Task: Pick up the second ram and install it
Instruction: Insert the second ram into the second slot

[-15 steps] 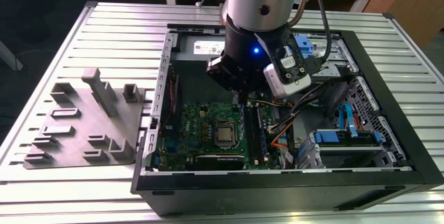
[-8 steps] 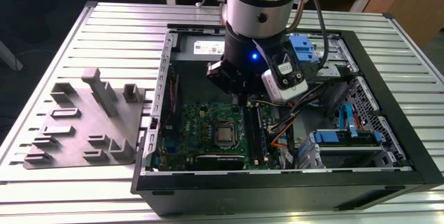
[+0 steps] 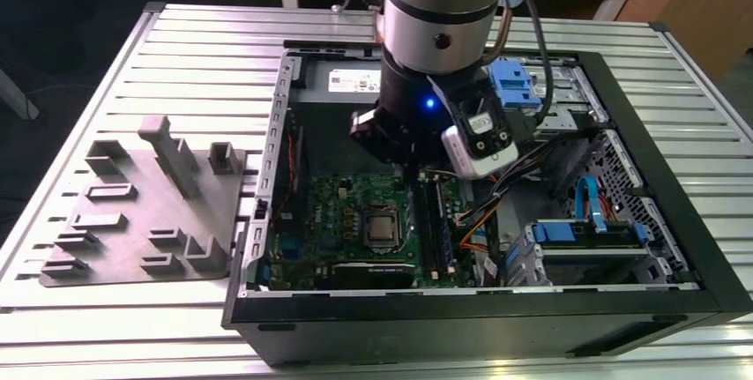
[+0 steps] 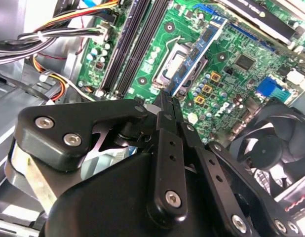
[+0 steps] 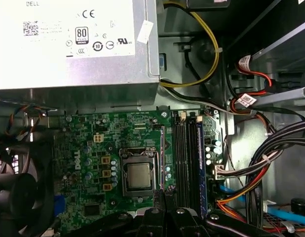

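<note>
While clenched, holding the second ram, gripper (image 4: 167, 100) hangs over motherboard (image 5: 83, 143), clear of case walls (image 3: 471, 323).

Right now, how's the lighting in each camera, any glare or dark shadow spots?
Exterior view: the case is dim inside beneath the arm; a blue light glows on its wrist. First wrist view: the power supply glares white, the fan sits in shadow. Second wrist view: the gripper is a dark foreground mass, while the second ram it grips is brightly lit.
</note>
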You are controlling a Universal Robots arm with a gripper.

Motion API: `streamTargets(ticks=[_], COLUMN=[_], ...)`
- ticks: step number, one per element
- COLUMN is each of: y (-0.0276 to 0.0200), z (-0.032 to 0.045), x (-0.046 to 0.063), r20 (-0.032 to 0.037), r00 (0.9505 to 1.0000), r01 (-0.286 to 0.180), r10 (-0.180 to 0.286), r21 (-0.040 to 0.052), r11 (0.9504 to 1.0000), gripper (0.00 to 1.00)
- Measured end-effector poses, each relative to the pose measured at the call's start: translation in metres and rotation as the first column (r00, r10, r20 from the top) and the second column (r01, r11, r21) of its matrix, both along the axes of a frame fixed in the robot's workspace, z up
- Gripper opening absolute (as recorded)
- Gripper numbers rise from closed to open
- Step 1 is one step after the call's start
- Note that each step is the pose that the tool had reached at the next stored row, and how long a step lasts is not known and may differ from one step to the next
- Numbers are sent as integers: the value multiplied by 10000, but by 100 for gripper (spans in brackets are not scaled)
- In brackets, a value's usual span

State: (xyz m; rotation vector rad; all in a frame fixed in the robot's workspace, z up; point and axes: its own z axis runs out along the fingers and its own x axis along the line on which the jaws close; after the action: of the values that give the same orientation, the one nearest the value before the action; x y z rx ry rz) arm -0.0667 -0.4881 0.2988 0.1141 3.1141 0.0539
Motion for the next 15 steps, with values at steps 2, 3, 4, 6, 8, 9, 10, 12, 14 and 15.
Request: streamTargets(ticks=[2, 3, 4, 6, 8, 9, 10, 12, 14, 15], y=[0, 0, 0, 0, 0, 0, 0, 0, 1, 0], z=[-21, -33, -46, -71, -79, -79, -79, -81, -85, -87], x=[0, 0, 0, 0, 0, 0, 0, 0, 13, 22], r20=[0, 0, 0, 0, -1, -1, -1, 0, 1, 0], r00=[10000, 10000, 10000, 10000, 10000, 10000, 10000, 10000, 10000, 10000], r01=[0, 0, 0, 0, 0, 0, 1, 0, 3, 1], r10=[0, 0, 0, 0, 0, 0, -1, 0, -3, -1], r21=[0, 0, 0, 0, -1, -2, -3, 1, 3, 2], r11=[10000, 10000, 10000, 10000, 10000, 10000, 10000, 10000, 10000, 10000], gripper=[8, 8, 8, 8, 8, 8, 8, 8, 8, 8])
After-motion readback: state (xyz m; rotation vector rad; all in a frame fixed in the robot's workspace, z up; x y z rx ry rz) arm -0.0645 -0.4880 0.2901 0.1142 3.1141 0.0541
